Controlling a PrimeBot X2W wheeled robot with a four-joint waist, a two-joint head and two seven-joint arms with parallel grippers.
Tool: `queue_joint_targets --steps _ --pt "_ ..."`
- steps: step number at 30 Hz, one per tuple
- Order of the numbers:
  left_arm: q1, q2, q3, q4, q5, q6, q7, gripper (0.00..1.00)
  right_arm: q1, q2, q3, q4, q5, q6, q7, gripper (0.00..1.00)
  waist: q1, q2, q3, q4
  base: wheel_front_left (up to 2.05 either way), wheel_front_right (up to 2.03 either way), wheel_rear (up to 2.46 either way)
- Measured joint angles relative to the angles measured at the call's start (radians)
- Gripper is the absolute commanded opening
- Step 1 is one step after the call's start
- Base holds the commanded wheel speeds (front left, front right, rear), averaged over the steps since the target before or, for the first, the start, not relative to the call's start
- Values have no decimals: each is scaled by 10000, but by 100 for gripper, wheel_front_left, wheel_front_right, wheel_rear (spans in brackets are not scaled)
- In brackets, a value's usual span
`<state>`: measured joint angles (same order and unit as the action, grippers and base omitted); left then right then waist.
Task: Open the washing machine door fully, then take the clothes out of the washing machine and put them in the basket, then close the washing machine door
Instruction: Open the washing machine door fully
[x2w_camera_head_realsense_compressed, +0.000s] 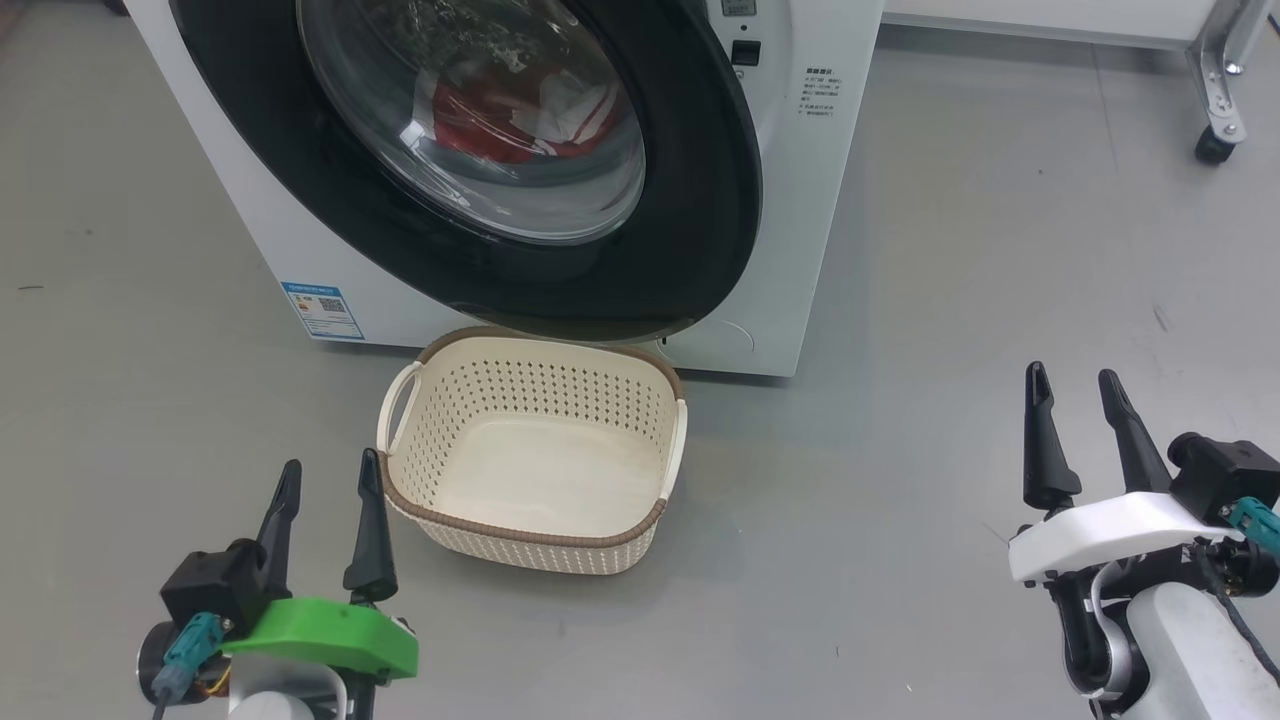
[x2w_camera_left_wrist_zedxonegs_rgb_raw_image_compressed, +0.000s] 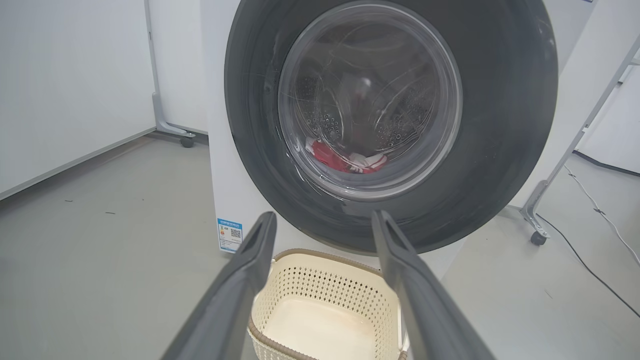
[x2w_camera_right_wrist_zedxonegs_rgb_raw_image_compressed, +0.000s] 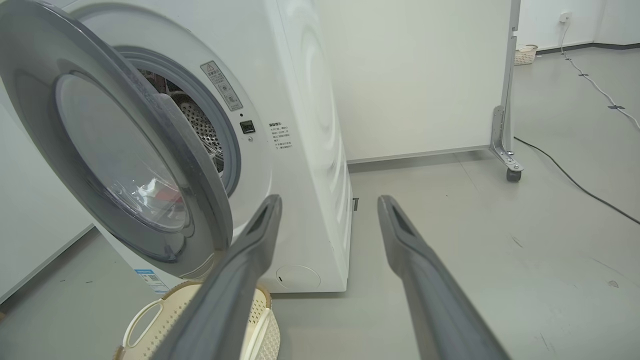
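Listing, largest first.

1. Floor (x2w_camera_head_realsense_compressed: 950, 400): grey and bare; it carries every item below.
2. Washing machine (x2w_camera_head_realsense_compressed: 800, 250): white front-loader. Its top is cut off in the head view.
3. Washing machine door (x2w_camera_head_realsense_compressed: 690, 200): black rim with a glass bowl, standing ajar. The right wrist view shows a gap at its free edge, with the dimpled drum behind. The step in hand is judged to be opening the door fully. Recommended handling: bring the right tool to the free edge, hook behind the rim, and sweep along the hinge arc toward the robot's left rather than pulling straight out. The hinge is hidden behind the door, and no handle can be made out.
4. Basket (x2w_camera_head_realsense_compressed: 540, 385): cream and empty, on the floor just in front of the machine, its back rim under the door's lowest edge. Whether the rim touches the door cannot be told, so watch for a snag during the swing.
5. Clothes (x2w_camera_head_realsense_compressed: 500, 125): red and white, low in the drum, seen through the glass. Their count and any patch are unreadable.
6. Left tool (x2w_camera_head_realsense_compressed: 331, 462): released, nothing between its fingers, just beside the basket's left handle.
7. Right tool (x2w_camera_head_realsense_compressed: 1072, 372): released and empty, well apart from the basket.
8. Blue sticker (x2w_camera_head_realsense_compressed: 322, 310): low on the machine front, print illegible.
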<state>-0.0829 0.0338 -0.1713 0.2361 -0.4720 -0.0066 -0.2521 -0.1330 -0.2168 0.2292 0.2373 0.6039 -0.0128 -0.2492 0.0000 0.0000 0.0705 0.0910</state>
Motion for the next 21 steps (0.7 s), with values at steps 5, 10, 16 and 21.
queue_joint_targets --steps 5,10,16,21 --pt "0 0 -73 -6 0 0 0 100 -13 -153 19 -58 -188 10 0 100 0 0 53 1 0 0 0" --pt "0 0 -230 -82 0 -2 0 100 -173 -353 21 -215 -270 27 19 100 0 0 237 30 0 0 0" --pt "-10 0 -341 -148 0 -4 0 100 -909 -499 -31 -337 -207 261 288 100 0 0 552 117 0 0 0" --pt "-62 2 -581 -190 0 -86 0 100 -1616 -642 -265 -372 188 426 614 100 0 0 876 225 0 0 0"
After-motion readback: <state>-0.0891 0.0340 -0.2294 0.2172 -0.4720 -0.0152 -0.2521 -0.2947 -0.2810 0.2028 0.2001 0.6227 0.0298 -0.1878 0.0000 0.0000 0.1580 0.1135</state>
